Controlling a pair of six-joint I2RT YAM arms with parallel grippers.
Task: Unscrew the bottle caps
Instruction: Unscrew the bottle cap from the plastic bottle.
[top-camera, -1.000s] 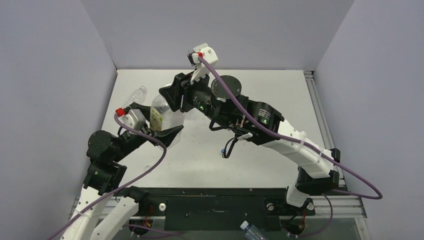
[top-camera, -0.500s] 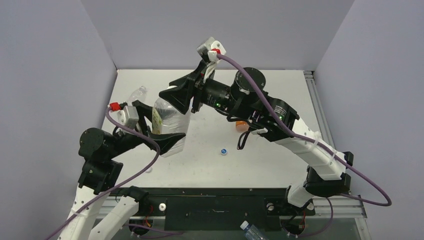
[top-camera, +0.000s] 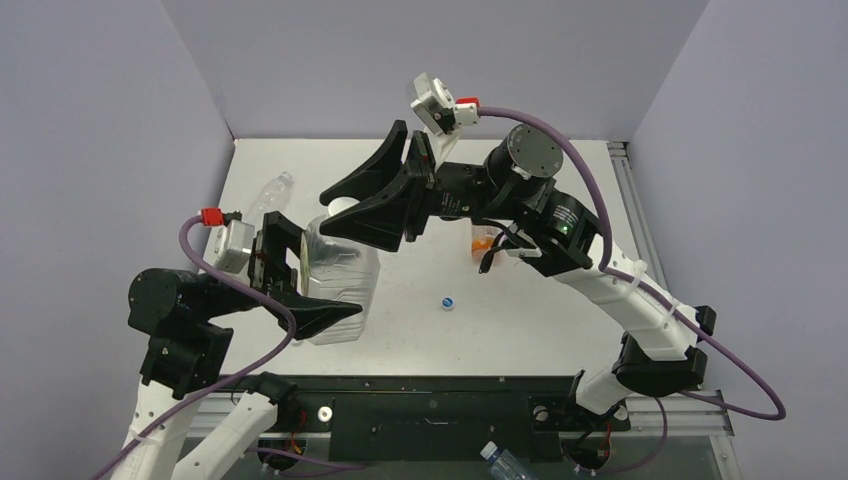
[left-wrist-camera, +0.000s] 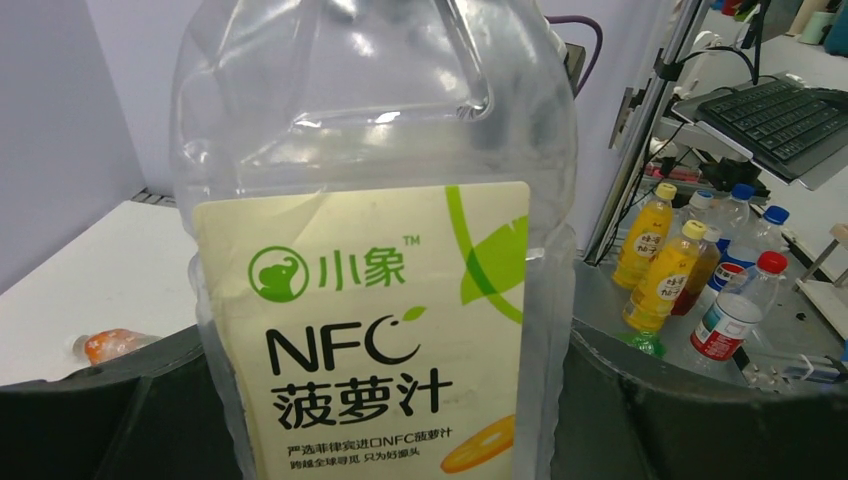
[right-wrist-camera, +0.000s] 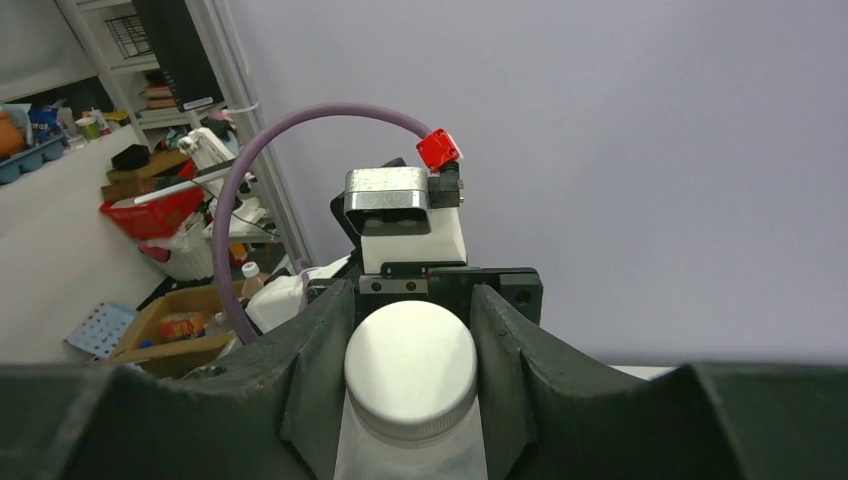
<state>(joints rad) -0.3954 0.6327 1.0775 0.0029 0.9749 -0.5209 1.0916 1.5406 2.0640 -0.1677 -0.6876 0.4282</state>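
Observation:
A big clear juice bottle (top-camera: 345, 270) with a cream label (left-wrist-camera: 365, 330) is held off the table, my left gripper (top-camera: 328, 280) shut on its body with a black finger (left-wrist-camera: 690, 420) on each side. Its white ridged bottle cap (right-wrist-camera: 410, 365) sits on the neck, and my right gripper (right-wrist-camera: 410, 345) is shut on it, one finger pressed to each side. From above, the cap (top-camera: 343, 206) barely shows between the right gripper's (top-camera: 333, 208) fingers. A loose blue bottle cap with a white top (top-camera: 447, 302) lies on the table.
A small orange bottle (top-camera: 482, 240) lies on the table under the right arm and also shows in the left wrist view as an orange bottle (left-wrist-camera: 110, 345). A clear empty bottle (top-camera: 272, 190) lies at the back left. Another bottle (top-camera: 505, 462) sits below the near edge. Grey walls enclose three sides.
Both arms have carried the big bottle toward the near edge, and it now stands larger in view. The right arm swung rightward, uncovering the blue cap and orange bottle.

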